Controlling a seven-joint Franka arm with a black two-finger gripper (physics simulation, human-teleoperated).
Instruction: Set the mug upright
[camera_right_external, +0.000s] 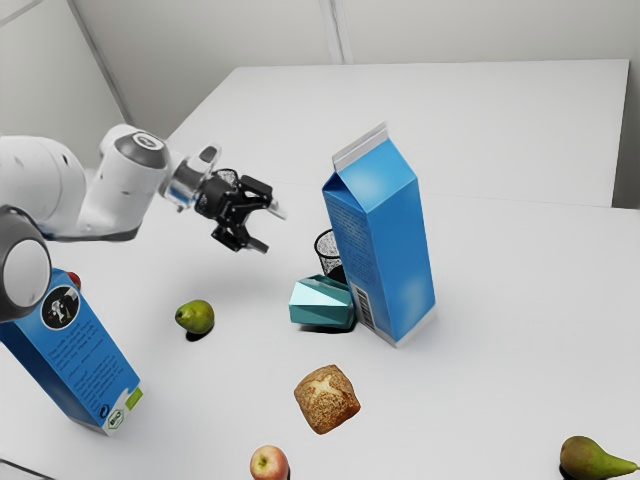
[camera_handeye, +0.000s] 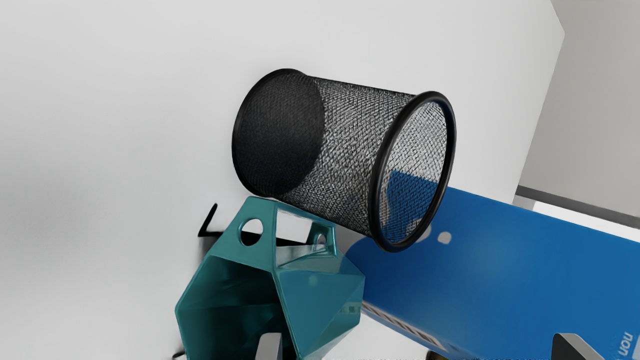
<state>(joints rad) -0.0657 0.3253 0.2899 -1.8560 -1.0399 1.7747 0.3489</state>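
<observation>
Your end effector (camera_right_external: 268, 228) hangs above the table (camera_right_external: 500, 270) with its two fingers apart and nothing between them. Look just past it, toward the exterior view's right, and you have the mug (camera_right_external: 322, 302), the teal faceted one, lying on its side on the table. In the wrist view you can see into its dark mouth, and its handle (camera_handeye: 252, 232) is on the side by the mesh cup (camera_handeye: 350, 150). A blue carton (camera_right_external: 385, 250) stands right beside both (whether it touches the mug, you can't quite tell). Nearer the exterior camera, you have a bread roll (camera_right_external: 327, 399) and an apple (camera_right_external: 268, 463).
</observation>
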